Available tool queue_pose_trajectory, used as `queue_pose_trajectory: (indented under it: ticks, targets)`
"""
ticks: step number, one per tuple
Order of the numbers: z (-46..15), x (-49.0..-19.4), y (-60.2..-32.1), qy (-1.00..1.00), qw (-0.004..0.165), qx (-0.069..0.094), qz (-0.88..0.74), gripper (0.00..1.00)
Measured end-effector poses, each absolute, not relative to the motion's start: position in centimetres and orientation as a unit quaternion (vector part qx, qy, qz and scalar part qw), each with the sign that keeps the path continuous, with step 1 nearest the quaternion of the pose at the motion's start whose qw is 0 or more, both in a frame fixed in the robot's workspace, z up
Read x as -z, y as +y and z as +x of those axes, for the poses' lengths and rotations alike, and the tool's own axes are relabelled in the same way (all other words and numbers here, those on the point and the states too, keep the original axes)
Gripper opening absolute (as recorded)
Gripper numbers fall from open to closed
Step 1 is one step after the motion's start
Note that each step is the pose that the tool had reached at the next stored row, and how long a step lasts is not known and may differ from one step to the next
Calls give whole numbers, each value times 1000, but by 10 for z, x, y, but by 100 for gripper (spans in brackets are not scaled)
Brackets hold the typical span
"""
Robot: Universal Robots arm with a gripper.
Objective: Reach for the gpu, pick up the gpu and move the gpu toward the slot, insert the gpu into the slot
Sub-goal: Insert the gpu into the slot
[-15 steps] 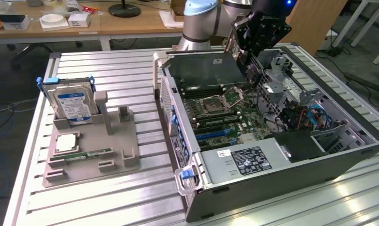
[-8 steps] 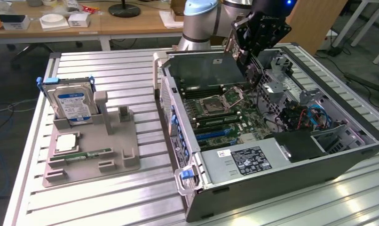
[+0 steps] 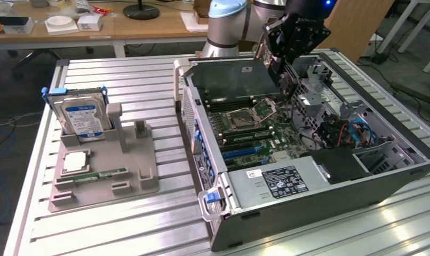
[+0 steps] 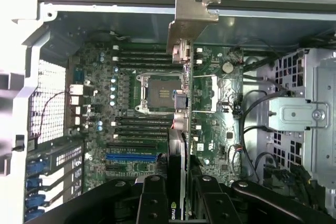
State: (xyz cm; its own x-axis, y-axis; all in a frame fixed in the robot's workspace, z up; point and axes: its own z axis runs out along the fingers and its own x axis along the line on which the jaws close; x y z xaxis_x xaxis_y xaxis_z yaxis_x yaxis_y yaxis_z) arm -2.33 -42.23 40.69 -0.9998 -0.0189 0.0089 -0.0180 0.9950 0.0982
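Item: gpu [image 3: 233, 79], upper-ctr ext. view; prob. light, stiff, fragile. Your gripper [image 3: 278, 63] jaws pinch its edge narrowly; grip board edges, not comps.

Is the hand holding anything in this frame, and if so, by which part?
The gpu, clamped in the hand at the end away from its silver bracket, over the open computer case.

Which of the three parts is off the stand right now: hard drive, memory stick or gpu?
The gpu: the tool grips it above the open case. The hard drive stands upright in the grey stand; the memory stick lies flat on it.
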Motion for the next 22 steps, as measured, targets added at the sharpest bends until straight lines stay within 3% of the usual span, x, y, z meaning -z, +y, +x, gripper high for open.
queue_pose_trajectory:
  ticks: [22]
  targets:
    - [-23, -406, -422, -979, 14, 47, 200, 26]
